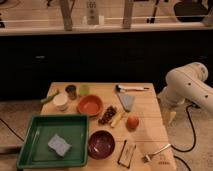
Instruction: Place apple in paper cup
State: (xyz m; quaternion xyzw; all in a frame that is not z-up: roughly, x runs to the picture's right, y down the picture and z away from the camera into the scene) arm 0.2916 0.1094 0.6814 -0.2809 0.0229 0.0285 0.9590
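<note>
The apple [132, 122], small, round and orange-red, lies on the wooden table [145, 107] right of centre, next to a banana [118, 119] and a dark cluster of grapes [107, 115]. The white paper cup [61, 102] stands upright at the table's left, beside the orange bowl [90, 105]. My gripper [171, 117] hangs from the white arm [189, 85] just beyond the table's right edge. It points down, to the right of the apple and slightly above it, and holds nothing.
A green tray [35, 150] with a grey-blue sponge [59, 144] fills the front left. A maroon bowl [101, 144], a black flat item [126, 152] and a metal tool [156, 152] lie at the front. A dark cup [71, 91], green cup [84, 90], brush [131, 88] and grey cloth [126, 101] lie at the back.
</note>
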